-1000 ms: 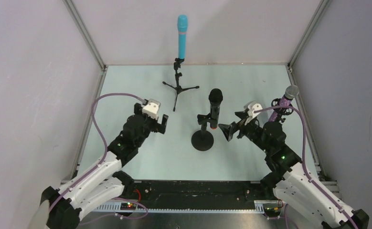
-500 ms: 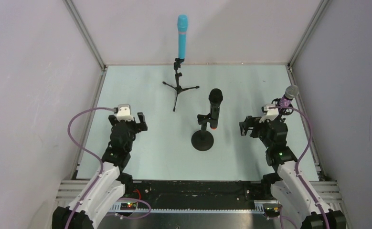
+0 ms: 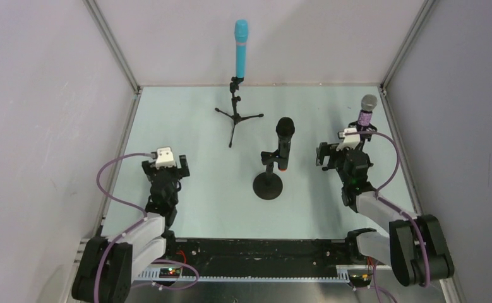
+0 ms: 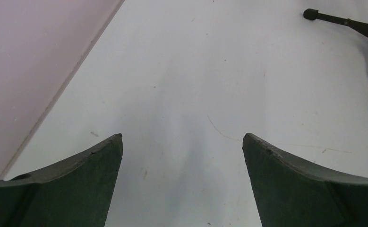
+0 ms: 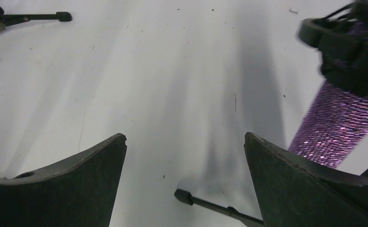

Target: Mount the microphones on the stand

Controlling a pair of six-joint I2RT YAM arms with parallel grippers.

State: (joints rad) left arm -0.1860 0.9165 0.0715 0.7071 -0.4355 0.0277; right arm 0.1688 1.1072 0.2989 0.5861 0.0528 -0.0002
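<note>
The turquoise microphone (image 3: 240, 47) stands upright in a tripod stand (image 3: 234, 117) at the back. The black microphone (image 3: 285, 139) with an orange end sits in the clip of a round-base stand (image 3: 268, 186) at the centre. The purple glitter microphone (image 3: 367, 110) stands upright in a clip at the right, just behind my right gripper (image 3: 338, 155). In the right wrist view its glitter body (image 5: 338, 123) hangs under the black clip (image 5: 347, 42), right of my open, empty right gripper (image 5: 185, 139). My left gripper (image 3: 166, 165) is open over bare table (image 4: 182, 139), far from any microphone.
Grey walls and aluminium frame posts (image 3: 114, 47) enclose the pale table (image 3: 186, 113). A tripod leg (image 4: 342, 20) shows at the top right of the left wrist view. Another thin leg (image 5: 210, 203) lies between the right fingers on the table. Purple cables loop beside both arms.
Both arms have drawn back toward their bases and folded low. The right gripper has moved closer to the purple microphone, which now stands more upright. Both grippers stayed open.
</note>
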